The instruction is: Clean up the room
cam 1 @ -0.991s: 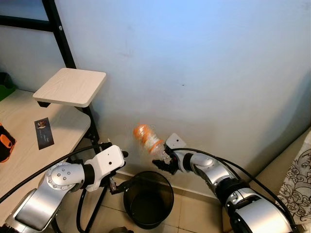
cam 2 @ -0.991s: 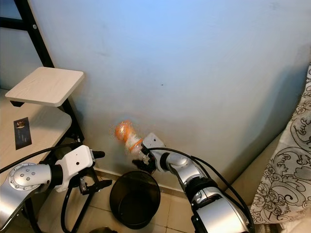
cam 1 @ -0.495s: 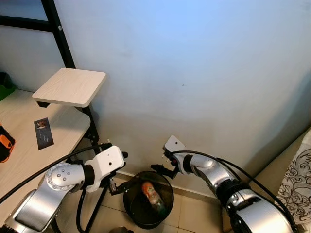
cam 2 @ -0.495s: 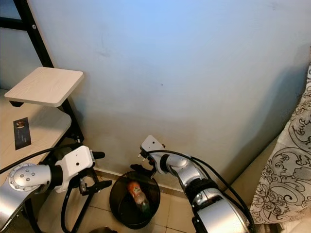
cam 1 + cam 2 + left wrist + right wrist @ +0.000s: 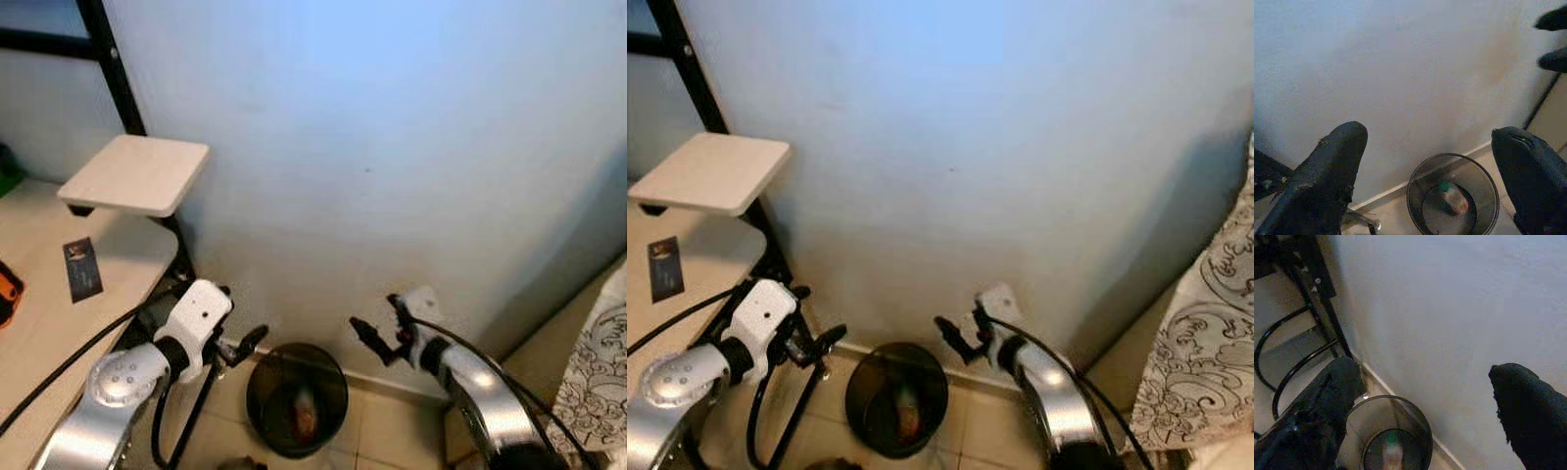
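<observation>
A pale wall [image 5: 392,117] meets a tiled floor [image 5: 392,431], with a wooden desk [image 5: 39,294] at left. An orange bottle [image 5: 304,419] lies inside the black bin [image 5: 297,364] by the wall. The left claw [image 5: 247,343] and right claw [image 5: 372,333] hover either side above it, both released and empty.

Tiled floor and desk, as I see them from the head camera.

On the beige tiled floor [image 5: 392,431] a black bin [image 5: 297,397] stands against the wall. To my left, the pale desk [image 5: 39,323] carries a dark card [image 5: 82,269] and an orange-black object [image 5: 8,292] at the edge.
</observation>
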You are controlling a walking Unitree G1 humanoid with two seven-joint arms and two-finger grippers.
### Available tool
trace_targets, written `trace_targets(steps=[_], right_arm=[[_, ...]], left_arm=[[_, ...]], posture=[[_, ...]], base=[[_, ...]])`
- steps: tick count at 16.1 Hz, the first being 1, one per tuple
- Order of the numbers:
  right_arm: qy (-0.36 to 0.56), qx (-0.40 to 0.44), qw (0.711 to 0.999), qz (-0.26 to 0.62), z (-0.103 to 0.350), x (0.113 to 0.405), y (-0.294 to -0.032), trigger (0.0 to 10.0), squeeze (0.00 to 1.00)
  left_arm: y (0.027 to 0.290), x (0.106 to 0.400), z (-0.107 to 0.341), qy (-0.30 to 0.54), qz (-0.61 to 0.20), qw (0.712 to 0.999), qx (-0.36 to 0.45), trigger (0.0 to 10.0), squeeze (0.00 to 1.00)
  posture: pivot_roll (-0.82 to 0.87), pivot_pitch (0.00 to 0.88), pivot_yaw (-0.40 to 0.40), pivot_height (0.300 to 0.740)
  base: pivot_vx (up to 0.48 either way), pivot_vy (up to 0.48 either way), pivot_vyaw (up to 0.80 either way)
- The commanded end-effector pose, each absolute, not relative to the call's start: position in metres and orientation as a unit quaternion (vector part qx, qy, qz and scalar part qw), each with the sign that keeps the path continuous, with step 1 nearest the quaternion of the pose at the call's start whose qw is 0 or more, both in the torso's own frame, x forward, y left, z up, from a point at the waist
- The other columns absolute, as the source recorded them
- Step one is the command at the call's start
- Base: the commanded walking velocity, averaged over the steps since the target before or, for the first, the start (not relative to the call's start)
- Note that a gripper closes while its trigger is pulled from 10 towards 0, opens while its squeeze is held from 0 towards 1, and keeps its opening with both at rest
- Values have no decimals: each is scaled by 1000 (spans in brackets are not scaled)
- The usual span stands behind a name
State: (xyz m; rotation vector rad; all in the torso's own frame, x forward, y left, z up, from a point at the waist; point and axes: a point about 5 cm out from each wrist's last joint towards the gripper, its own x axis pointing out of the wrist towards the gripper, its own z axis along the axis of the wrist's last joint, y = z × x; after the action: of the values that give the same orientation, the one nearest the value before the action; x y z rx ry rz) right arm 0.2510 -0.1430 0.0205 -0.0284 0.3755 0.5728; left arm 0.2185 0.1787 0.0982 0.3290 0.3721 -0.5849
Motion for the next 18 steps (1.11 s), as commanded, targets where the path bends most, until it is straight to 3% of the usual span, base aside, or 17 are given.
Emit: trace_targets(steps=[1,4,6,10,18], right_arm=[[159,5,956,248,33,252,-146,10000,1000],[137,61,974,172,44,241,-155,10000,1000],[130,67,981,127,50,233,-159,10000,1000],[129,120,984,24,52,222,-159,10000,1000],[127,123,984,16,52,229,-152,10000,1000]], left_arm=[[179,219,103,168,-259,938,160,10000,165],[177,216,102,170,-226,948,146,10000,137],[180,213,102,167,-188,958,140,10000,0],[188,212,106,156,-127,969,141,10000,0],[200,213,110,160,-118,964,179,10000,0]], posture=[[-26,0,-17,740],[-23,0,-28,740],[-5,0,-40,740],[22,0,-39,740],[26,0,-5,740]], base=[[0,0,0],[0,0,0],[0,0,0],[0,0,-698],[0,0,-797]])
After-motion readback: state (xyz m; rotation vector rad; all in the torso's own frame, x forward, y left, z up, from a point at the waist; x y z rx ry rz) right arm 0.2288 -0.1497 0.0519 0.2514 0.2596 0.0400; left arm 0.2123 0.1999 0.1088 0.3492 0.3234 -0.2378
